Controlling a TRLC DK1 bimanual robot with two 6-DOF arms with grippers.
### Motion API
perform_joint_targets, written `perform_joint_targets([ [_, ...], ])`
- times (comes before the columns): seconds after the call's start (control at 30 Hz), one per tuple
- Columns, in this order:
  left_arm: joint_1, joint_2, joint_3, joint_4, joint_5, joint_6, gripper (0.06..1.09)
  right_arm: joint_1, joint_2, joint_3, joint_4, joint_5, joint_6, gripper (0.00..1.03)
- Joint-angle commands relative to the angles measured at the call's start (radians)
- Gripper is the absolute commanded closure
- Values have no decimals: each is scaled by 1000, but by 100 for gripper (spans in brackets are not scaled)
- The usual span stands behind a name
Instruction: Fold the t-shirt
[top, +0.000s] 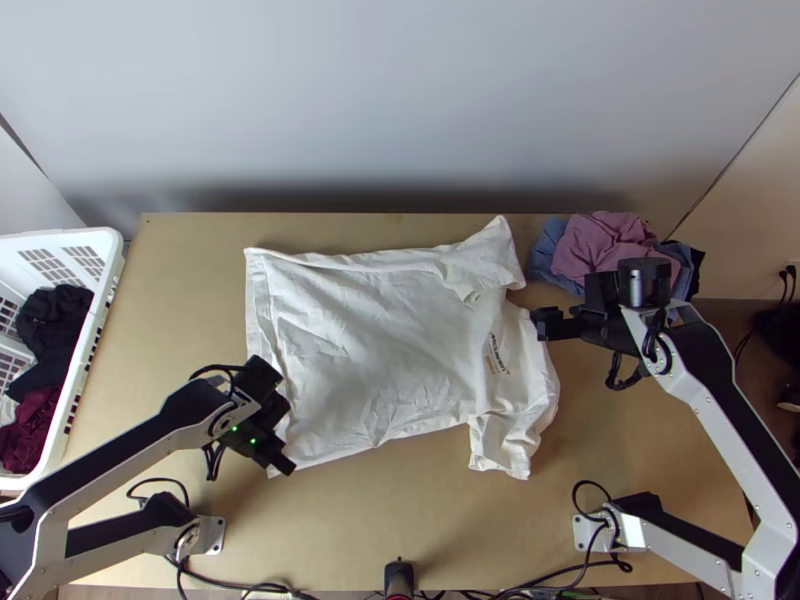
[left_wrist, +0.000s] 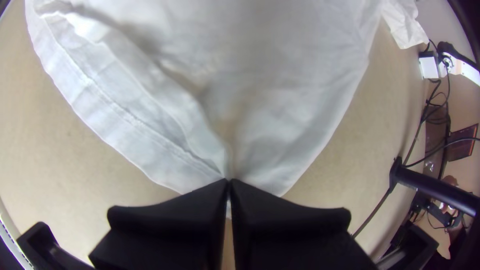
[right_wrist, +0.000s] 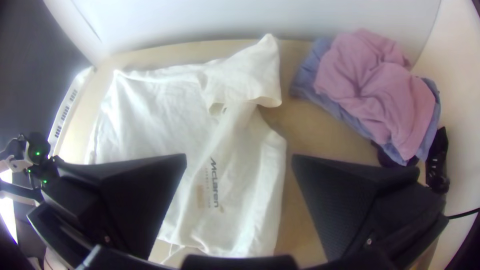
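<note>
The white t-shirt (top: 360, 350) lies spread across the table, its hem to the left and its printed collar end to the right. One sleeve points up the picture, the other down. At the hem's near corner is my left gripper (top: 282, 466). In the left wrist view, the left gripper (left_wrist: 229, 184) is shut on that corner of the shirt (left_wrist: 290, 100), with creases running from it. My right gripper (top: 546, 323) is beside the collar end's right edge. Seen in the right wrist view, the right gripper (right_wrist: 240, 159) is open above the shirt (right_wrist: 150, 120), its fingers wide apart.
A pile of pink and blue cloth (top: 605, 245) lies at the table's far right corner, near the right arm. A white basket (top: 105, 300) with dark clothes stands at the left. Cables (top: 450, 592) run along the near edge. Bare table surrounds the shirt's near side.
</note>
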Motion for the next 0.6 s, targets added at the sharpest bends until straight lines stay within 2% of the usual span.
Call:
perform_joint_targets([
  [0.0, 96, -46, -18, -9, -2, 53, 105, -4, -7, 1, -17, -1, -17, 5],
  [0.13, 233, -100, -12, -41, -3, 139, 105, -4, -7, 1, -20, -1, -22, 5],
  [0.4, 579, -121, 23, -92, -3, 393, 105, -4, 3, 2, -39, -1, -62, 5],
  [0.57, 688, -110, 48, -103, -5, 466, 105, -2, 13, 7, -59, -1, -75, 5],
])
